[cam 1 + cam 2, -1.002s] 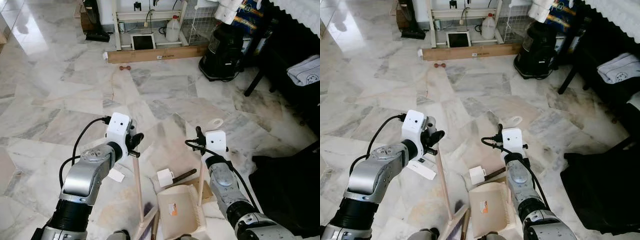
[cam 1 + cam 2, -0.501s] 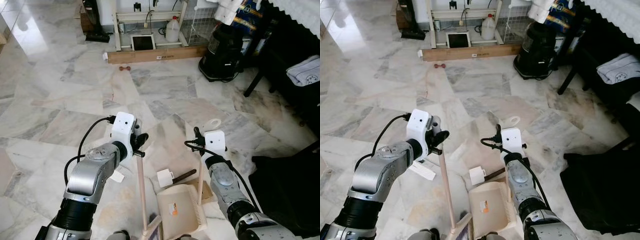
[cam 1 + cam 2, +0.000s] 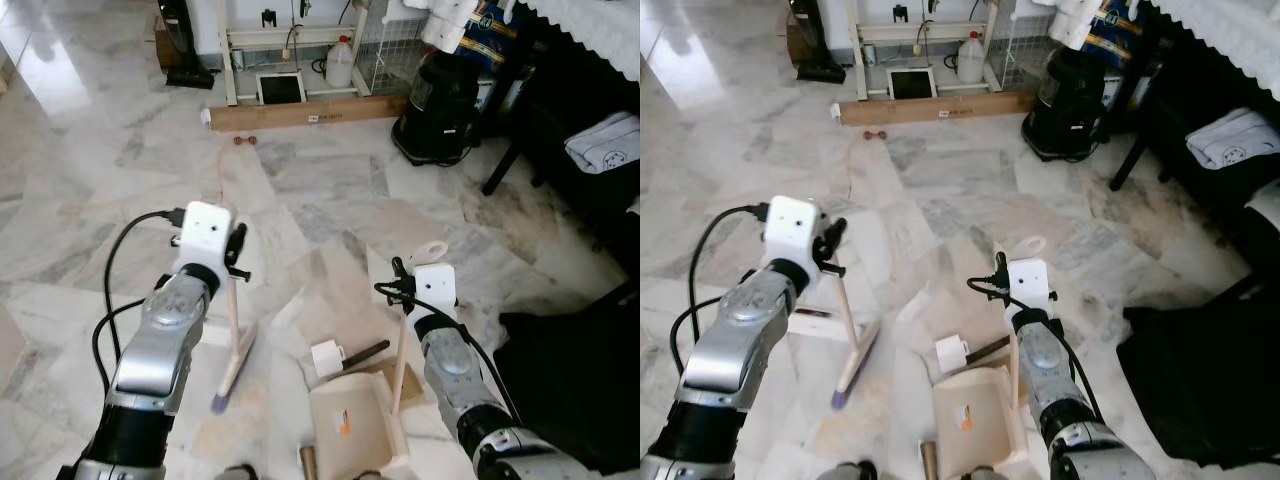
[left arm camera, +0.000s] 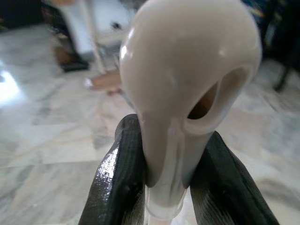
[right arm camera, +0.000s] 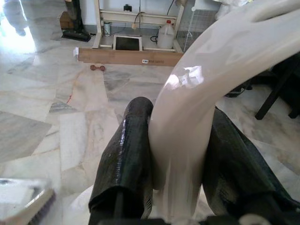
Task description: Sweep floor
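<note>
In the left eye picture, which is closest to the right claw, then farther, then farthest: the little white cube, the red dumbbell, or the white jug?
1. White cube, on the floor just left of the right claw.
2. Red dumbbell, far ahead, by the long cardboard box.
3. White jug, farthest, behind that box.

No wording can be read anywhere on the marble floor. An orange-and-white sticker is seen on the dustpan (image 3: 350,425), its print too small to make out. A white label on the long cardboard box (image 3: 305,113) by the wall is likewise illegible, and the lettering on the blue-and-yellow package (image 3: 497,30) above the black appliance is blurred.
</note>
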